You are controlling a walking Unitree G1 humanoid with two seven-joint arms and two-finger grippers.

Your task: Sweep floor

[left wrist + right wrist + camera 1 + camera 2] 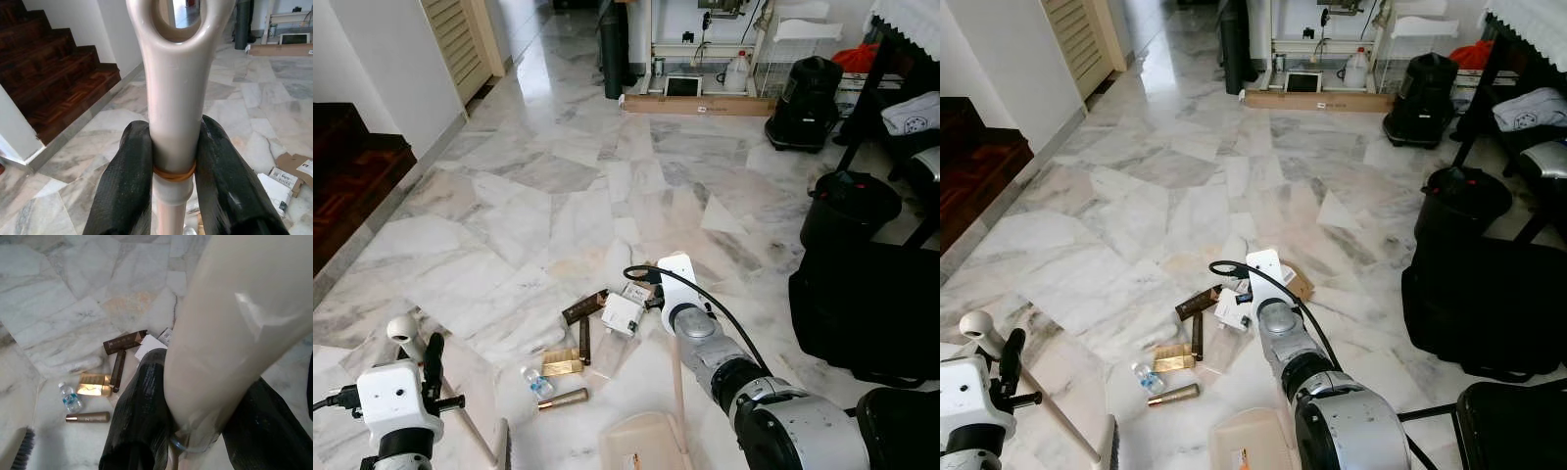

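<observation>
Tools both clenched, left on my broom handle, right on my dustpan handle; a hard stroke could roll the little bottle past the dustpan.

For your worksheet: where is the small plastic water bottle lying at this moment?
In the left eye view the water bottle lies on the marble floor, left of centre, just above the gold tube and beside the gold packet.

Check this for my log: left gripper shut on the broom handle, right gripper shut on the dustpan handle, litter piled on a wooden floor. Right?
Not quite. The litter lies on a marble floor, as the left eye view shows. The rest stands: left gripper shut on the broom handle, right gripper on the dustpan handle.
</observation>
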